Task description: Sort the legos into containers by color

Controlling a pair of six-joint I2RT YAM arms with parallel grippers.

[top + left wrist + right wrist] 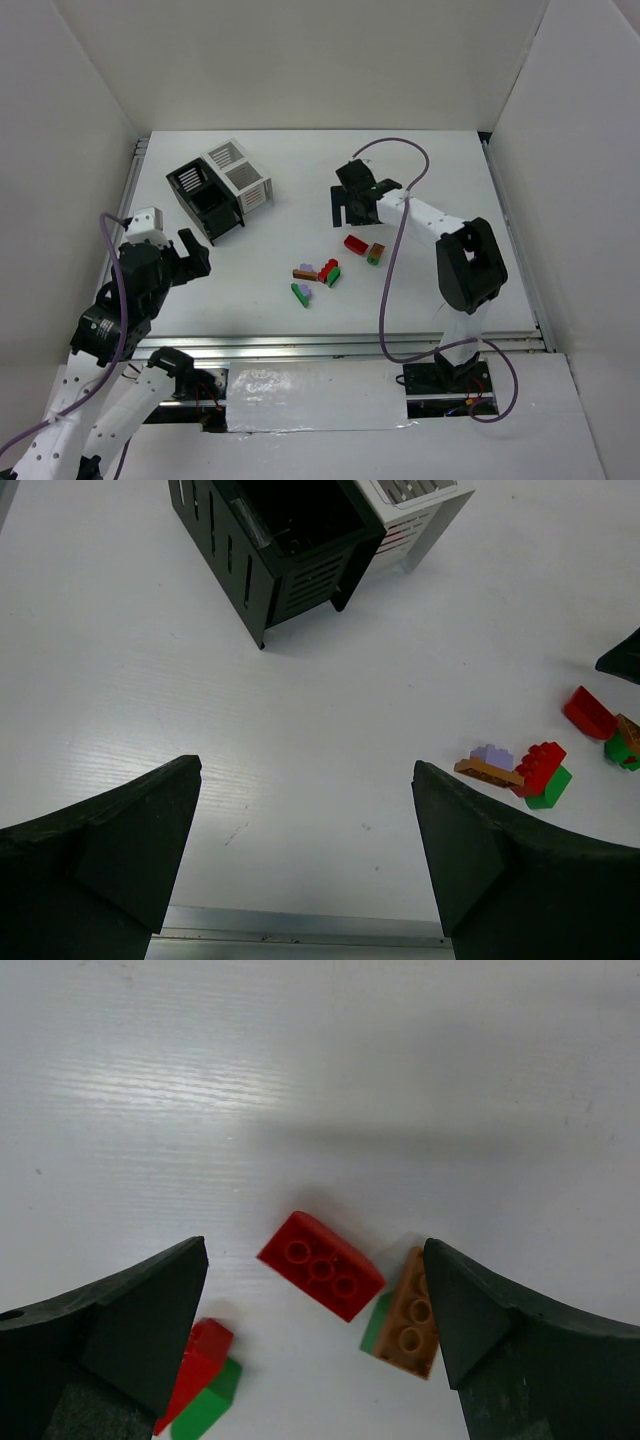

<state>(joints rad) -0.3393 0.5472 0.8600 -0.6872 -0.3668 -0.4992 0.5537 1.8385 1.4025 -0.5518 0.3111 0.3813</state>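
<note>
Red brick (320, 1265): three studs in a row, flat on the white table (450, 180). It lies at lower centre of the right wrist view, in line with the gap between the spread fingers. It sits apart from its neighbours, so I judge it the easiest first pick.
Brown brick (412, 1315): just right of the Red brick, resting on a green piece (374, 1326) whose edge shows beneath it. Two colours stacked together will probably need separating before they can be sorted.
Loose pile (320, 272): brown, pale purple, red and green bricks bunched at mid-frame in the top view, with a green and purple pair just below them. All of these lie on the table, between the two arms.
Black bin (187, 180): upper left of the top view, open side up and joined to its twin, so both drop-offs sit side by side.
White bin (255, 195): touching the Black bin on its right. A red patch shows through its slots in the left wrist view. That may be a brick inside, but too little shows to be sure.
Right gripper (315, 1245): upper centre of the top view, jaws spread wide with nothing between the pads. It hangs over the Red brick without touching it, placed to straddle it on a descent.
Left gripper (305, 770): lower left of the top view, jaws fully apart and empty. It points toward the bins, well clear of the bricks.
</note>
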